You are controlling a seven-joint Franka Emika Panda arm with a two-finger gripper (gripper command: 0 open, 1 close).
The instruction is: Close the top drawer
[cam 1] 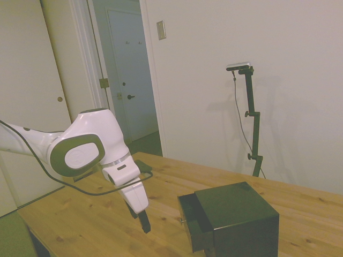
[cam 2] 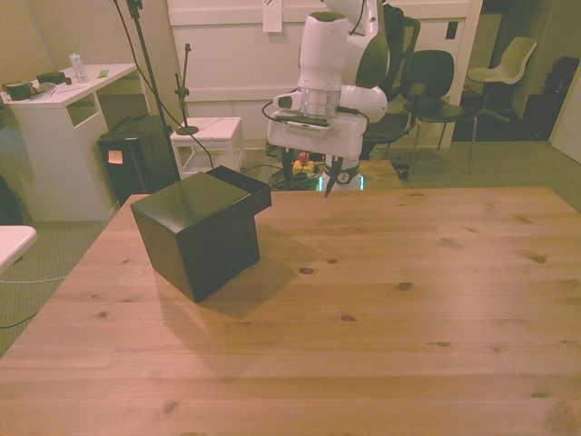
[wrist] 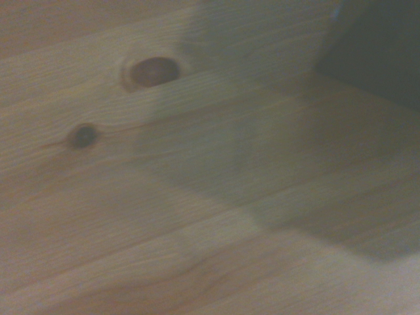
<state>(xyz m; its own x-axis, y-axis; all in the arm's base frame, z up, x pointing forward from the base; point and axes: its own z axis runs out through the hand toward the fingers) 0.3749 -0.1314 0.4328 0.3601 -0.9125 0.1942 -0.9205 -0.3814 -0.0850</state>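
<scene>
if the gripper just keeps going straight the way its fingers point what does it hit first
Probably the bare wooden table: the gripper points down at it, short of the top drawer, which stands off to one side. Depth is unclear.

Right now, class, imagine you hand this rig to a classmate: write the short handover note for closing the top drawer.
Tool: empty; open or shut is unclear. It hangs over the table, short of the cabinet and touching nothing.
Top drawer: pulled part-way out, its small knob facing the tool.
Done: nothing yet; the drawer is still open.
Left: bring the tool to the drawer front and push until it sits flush.
</scene>
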